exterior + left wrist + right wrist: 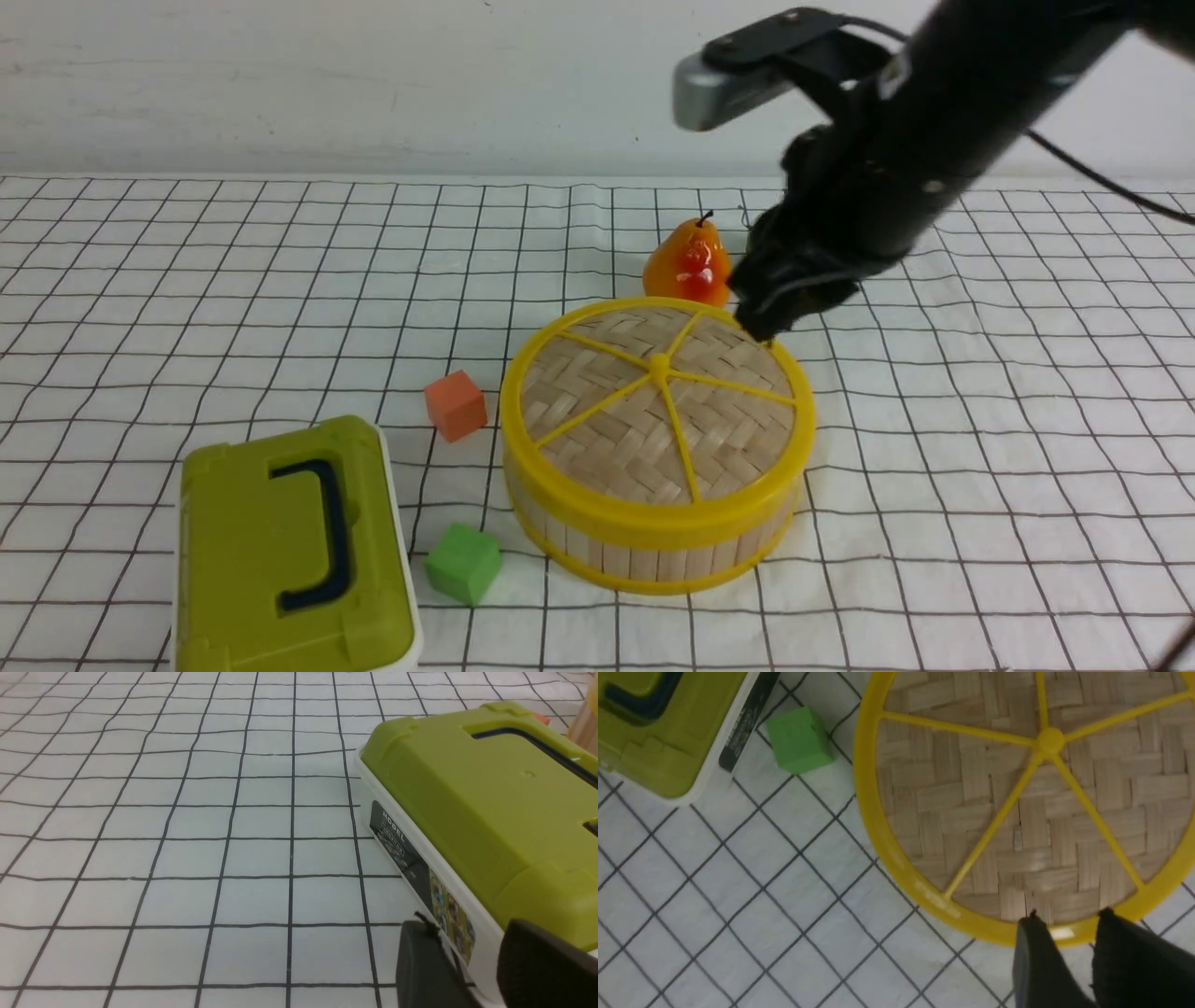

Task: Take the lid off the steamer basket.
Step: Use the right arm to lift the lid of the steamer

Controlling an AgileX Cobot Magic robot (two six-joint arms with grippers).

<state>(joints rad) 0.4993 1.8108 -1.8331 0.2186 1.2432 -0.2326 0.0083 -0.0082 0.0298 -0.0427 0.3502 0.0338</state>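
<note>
The lid [658, 411], woven tan bamboo with a yellow rim and yellow spokes, lies flat on the steamer basket [644, 560] at the middle of the checked cloth. My right gripper [761, 329] hangs at the lid's far right rim. In the right wrist view its two dark fingers stand apart over the yellow rim of the lid [1017, 812], and a stretch of rim shows in the gap of the right gripper [1069, 914], which is open. My left gripper [467, 926] is open low beside the olive-green box [476, 807], holding nothing.
The olive-green box [285, 551] with a dark handle sits at the front left. An orange cube [456, 404] and a green cube [463, 562] lie just left of the basket. A glossy orange pear [689, 266] stands right behind the basket, close to my right gripper.
</note>
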